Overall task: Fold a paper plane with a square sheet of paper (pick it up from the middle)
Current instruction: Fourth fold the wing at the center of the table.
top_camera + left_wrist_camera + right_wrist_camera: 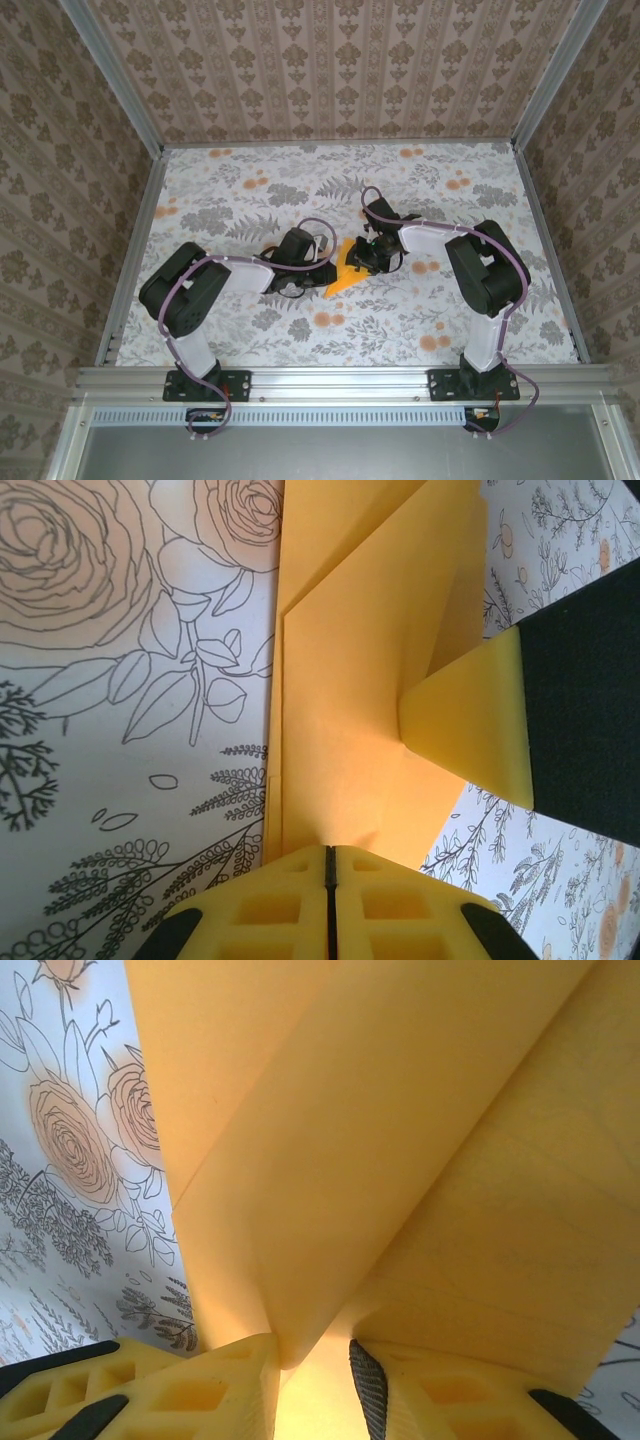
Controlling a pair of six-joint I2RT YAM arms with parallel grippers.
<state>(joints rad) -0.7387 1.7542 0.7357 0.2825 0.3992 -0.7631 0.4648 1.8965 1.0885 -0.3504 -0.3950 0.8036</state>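
Spanning the overhead view, the flower-printed surface (250, 190) carries the left arm (195, 290) and right arm (488, 270), both bent inward to its middle; there the left fingers (328, 272) and right fingers (360, 258) meet at the orange-yellow sheet of paper (341, 284), their spacing unreadable from that height; the left wrist camera shows the sheet partly folded in layers over the print, its near edge at the left fingers pressed together, a right fingertip (470, 730) touching the top layer; the right wrist camera shows a raised fold dropping into the narrow gap between the right fingers, which stand slightly apart.
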